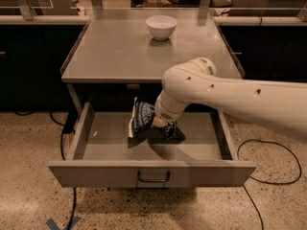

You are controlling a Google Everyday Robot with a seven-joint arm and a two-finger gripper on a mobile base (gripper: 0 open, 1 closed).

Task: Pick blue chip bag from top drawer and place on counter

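Your gripper (160, 123) sits low inside the top drawer (103, 140), gripping the right side of the blue chip bag (142, 117). The bag hangs from the gripper, tilted, just above the middle of the drawer floor towards the back; part of it shows to the right of the gripper. The drawer is pulled fully out, its dark bar handle (153, 177) facing you. Your white arm (230, 97) enters from the right, crossing the counter's front edge. The counter (115, 56) above carries a white bowl (161, 27) near its far edge; dark cables (268, 171) lie on the speckled floor.
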